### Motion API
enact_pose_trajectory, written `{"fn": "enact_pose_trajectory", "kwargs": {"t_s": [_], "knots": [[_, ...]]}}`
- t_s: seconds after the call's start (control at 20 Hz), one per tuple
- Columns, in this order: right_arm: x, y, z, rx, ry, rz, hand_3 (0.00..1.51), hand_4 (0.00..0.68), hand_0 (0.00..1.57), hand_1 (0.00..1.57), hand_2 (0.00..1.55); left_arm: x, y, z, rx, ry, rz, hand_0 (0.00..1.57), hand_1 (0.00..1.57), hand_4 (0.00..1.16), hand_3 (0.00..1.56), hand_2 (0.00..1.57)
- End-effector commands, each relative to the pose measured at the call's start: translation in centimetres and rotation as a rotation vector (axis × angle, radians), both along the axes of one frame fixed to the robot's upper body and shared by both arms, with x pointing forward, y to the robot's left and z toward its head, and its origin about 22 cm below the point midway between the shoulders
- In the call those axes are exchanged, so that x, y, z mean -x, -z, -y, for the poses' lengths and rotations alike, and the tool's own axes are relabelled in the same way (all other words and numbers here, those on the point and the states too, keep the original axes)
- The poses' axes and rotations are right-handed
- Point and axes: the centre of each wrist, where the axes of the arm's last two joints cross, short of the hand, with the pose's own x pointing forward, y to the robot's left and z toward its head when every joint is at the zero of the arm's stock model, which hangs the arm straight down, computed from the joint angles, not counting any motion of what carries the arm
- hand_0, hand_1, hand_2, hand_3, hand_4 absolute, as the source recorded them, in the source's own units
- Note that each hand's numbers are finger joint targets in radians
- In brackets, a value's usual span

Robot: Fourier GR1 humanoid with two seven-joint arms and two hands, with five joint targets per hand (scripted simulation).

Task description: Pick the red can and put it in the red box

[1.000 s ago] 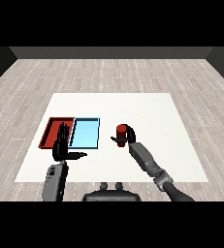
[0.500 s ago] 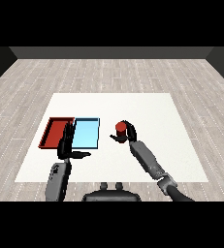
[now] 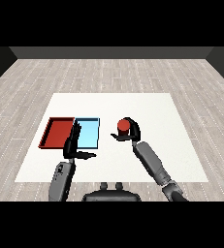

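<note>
- Head view: your right hand [image 3: 131,131] is curled round the red can [image 3: 123,126], so the pick looks done or nearly so. You can't tell from here whether the can has left the bench [image 3: 147,104] or rests on it.
- Head view: the can sits near the middle of the bench, to the right of both trays and well in from every bench edge.
- Head view: the red box [image 3: 58,132] lies toward the left edge of the bench with nothing in it — the placing step is all still ahead of you.
- Head view: the light blue tray [image 3: 88,132] lies touching or just beside the red box on its right, directly between the can and its goal. You will most likely have to carry the can across it, high enough to pass both rims.
- Head view: your left hand [image 3: 73,144] has its fingers straight and spread, holding nothing. It stands over the near edge of the two trays, about where they meet.
- Head view: that left hand is the main thing in the way — a leftward carry could meet it, so drawing it back toward the near edge of the bench seems wise.
- Head view: the far half of the bench is bare, leaving you room to swing wide of the left hand.
</note>
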Motion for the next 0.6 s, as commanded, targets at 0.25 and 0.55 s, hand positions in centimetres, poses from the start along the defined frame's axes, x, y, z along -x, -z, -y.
{"fn": "enact_pose_trajectory", "kwargs": {"t_s": [0.25,0.55], "knots": [[1.5,-1.4,-3.5,-0.014,0.011,0.020,1.39,0.653,1.45,1.45,1.43,0.7,1.1,3.7,-0.012,0.031,-0.056,0.00,0.00,0.00,0.00,0.00],[4.0,-1.3,-4.0,-0.057,0.000,0.021,1.39,0.646,1.46,1.46,1.43,-2.2,0.6,6.4,0.014,0.100,-0.113,0.00,0.00,0.00,0.00,0.00]]}}
